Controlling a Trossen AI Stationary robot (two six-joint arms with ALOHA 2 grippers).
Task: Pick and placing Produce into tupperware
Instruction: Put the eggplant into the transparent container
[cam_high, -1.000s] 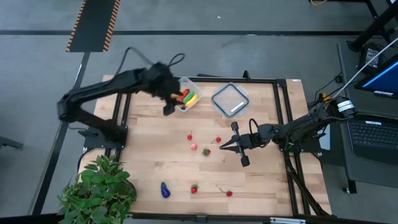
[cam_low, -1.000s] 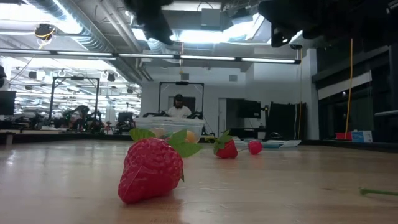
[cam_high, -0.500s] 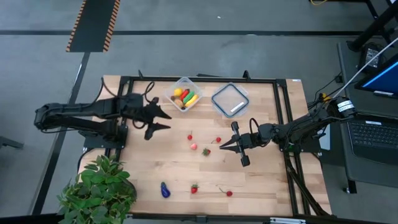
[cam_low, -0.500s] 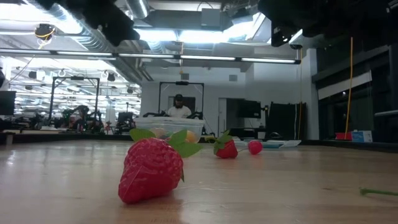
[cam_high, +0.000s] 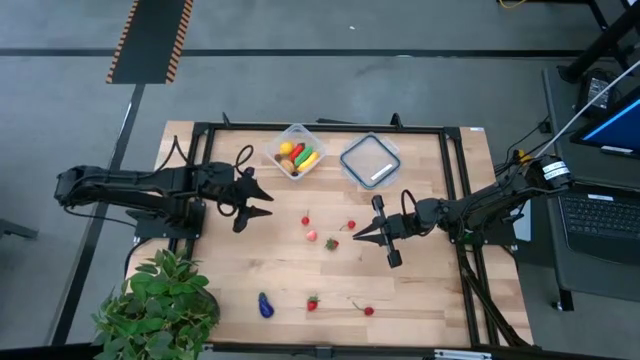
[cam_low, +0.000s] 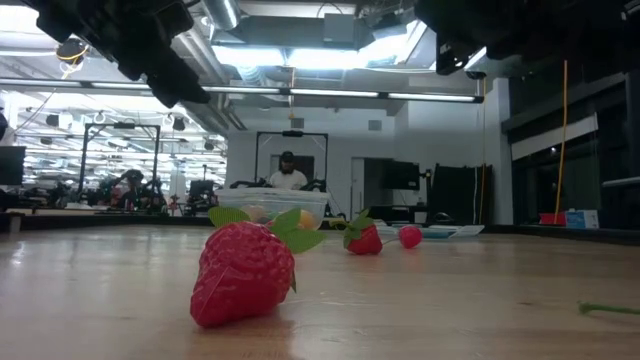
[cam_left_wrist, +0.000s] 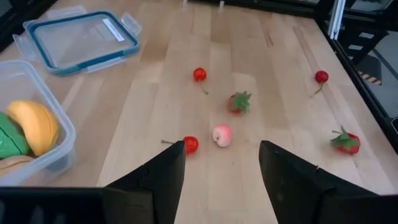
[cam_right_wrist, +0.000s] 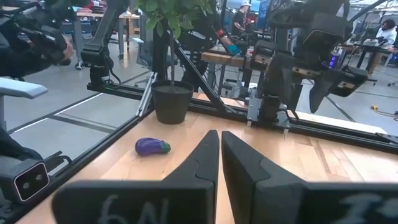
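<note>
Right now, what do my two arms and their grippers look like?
Both arms are dark, near-black jointed links with loose black cables looping along them. The left gripper has two tapered dark fingers. The right gripper has two slim dark fingers ending in a narrow point, on a blocky dark base.

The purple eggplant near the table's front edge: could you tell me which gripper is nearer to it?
Left. The left gripper hovers open, straight back from the eggplant; the right gripper, shut, sits farther off to its right.
</note>
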